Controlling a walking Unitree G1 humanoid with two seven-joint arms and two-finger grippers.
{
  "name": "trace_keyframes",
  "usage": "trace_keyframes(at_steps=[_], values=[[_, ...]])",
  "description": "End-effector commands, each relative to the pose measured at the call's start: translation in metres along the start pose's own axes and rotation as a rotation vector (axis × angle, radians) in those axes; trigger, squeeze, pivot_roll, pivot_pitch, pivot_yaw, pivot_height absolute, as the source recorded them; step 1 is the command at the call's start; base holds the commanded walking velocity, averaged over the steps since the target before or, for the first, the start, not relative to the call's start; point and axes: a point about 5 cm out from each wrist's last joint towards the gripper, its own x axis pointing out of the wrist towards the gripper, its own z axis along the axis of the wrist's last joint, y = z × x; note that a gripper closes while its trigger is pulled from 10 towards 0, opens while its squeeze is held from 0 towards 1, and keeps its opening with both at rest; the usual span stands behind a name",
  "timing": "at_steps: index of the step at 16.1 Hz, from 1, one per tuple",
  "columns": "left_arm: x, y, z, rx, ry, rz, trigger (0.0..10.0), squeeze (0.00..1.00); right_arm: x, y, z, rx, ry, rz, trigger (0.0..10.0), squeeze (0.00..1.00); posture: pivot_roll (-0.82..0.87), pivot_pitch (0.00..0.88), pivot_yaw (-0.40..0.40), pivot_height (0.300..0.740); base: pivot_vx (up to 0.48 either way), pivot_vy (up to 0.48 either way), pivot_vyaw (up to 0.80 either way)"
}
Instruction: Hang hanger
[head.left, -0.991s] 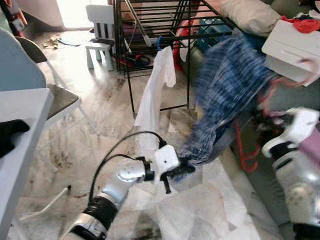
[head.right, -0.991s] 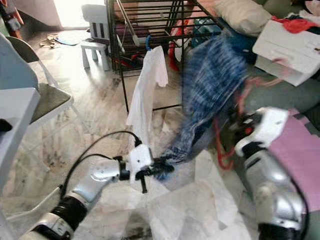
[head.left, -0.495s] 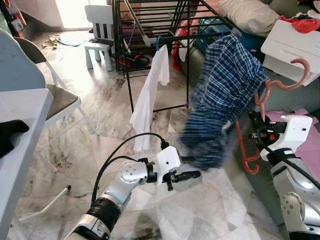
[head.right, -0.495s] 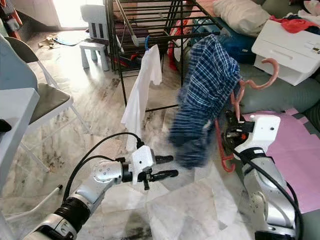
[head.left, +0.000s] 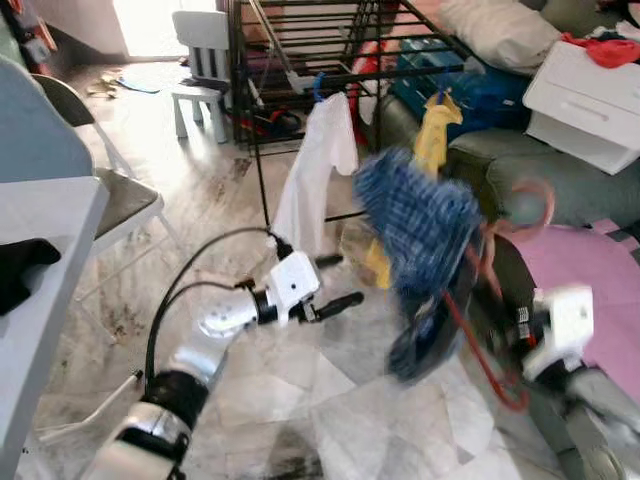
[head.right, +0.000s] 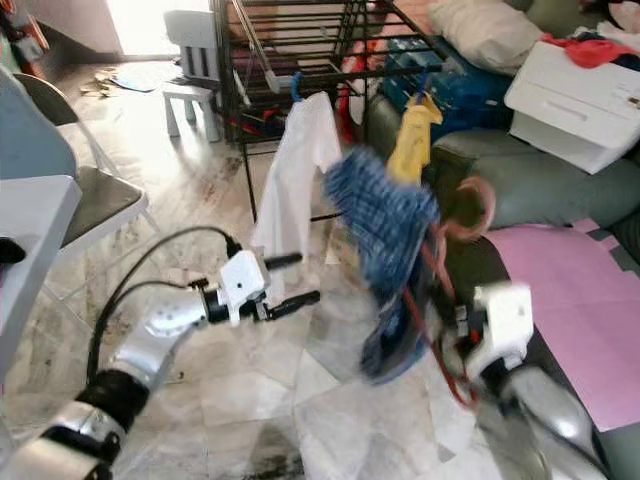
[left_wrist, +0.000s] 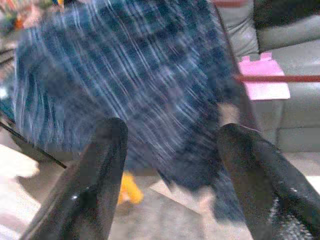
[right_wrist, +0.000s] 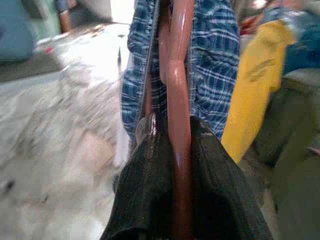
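Observation:
A blue plaid shirt hangs on a pink-red hanger, whose hook points toward the sofa. My right gripper is shut on one arm of the hanger, low at the right over the floor and blurred by motion. Left of the shirt, my left gripper is open and holds nothing. In the left wrist view its fingers frame the plaid shirt without touching it. The black drying rack stands behind.
A white shirt on a blue hanger and a yellow garment hang from the rack. A grey sofa with a pink mat and a white box is at right. A folding chair and table stand at left.
My left gripper let go of the shirt's hem, opened and drew back up and left. My right gripper carried the hanger and shirt lower and leftward; the shirt swings.

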Motion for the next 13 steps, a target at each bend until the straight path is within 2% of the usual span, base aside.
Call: trace_keyframes(at_steps=[1,2,4,6,8,9,11,13], values=[[-0.001,0.004,0.003,0.056,0.006,-0.02,10.0,1.0,-0.004,0.001,0.009,-0.037,-0.037,0.045,10.0,0.0,0.06,0.0,-0.067,0.74,0.0,0.0,0.0],[-0.002,0.006,0.004,0.078,0.008,-0.027,10.0,1.0,-0.007,0.0,0.007,-0.04,-0.025,0.052,10.0,0.0,0.06,0.0,-0.067,0.74,0.0,0.0,0.0],[-0.009,0.013,0.001,0.159,0.06,-0.073,10.0,1.0,-0.024,0.004,-0.006,-0.036,0.062,0.152,10.0,0.0,0.06,0.0,-0.063,0.74,0.0,0.0,0.0],[-0.012,0.017,0.002,0.206,0.073,-0.096,10.0,1.0,-0.035,0.01,-0.01,-0.018,0.104,0.244,10.0,0.0,0.06,0.0,-0.061,0.74,0.0,0.0,0.0],[-0.013,0.018,0.001,0.204,0.083,-0.129,10.0,1.0,-0.043,0.013,-0.014,-0.008,0.149,0.314,10.0,0.0,0.07,0.0,-0.062,0.74,0.0,0.0,0.0],[-0.013,0.018,0.001,0.23,0.092,-0.147,10.0,1.0,-0.046,0.012,-0.016,-0.031,0.178,0.345,10.0,0.0,0.07,0.0,-0.062,0.74,0.0,0.0,0.0],[-0.013,0.015,-0.003,0.226,0.104,-0.184,10.0,1.0,-0.049,0.011,-0.015,-0.083,0.22,0.414,10.0,0.0,0.06,0.0,-0.059,0.74,0.0,0.0,0.0],[-0.014,0.01,-0.007,0.192,0.126,-0.237,10.0,1.0,-0.05,0.009,-0.012,-0.142,0.244,0.456,10.0,0.0,0.06,0.0,-0.056,0.74,0.0,0.0,0.0]])
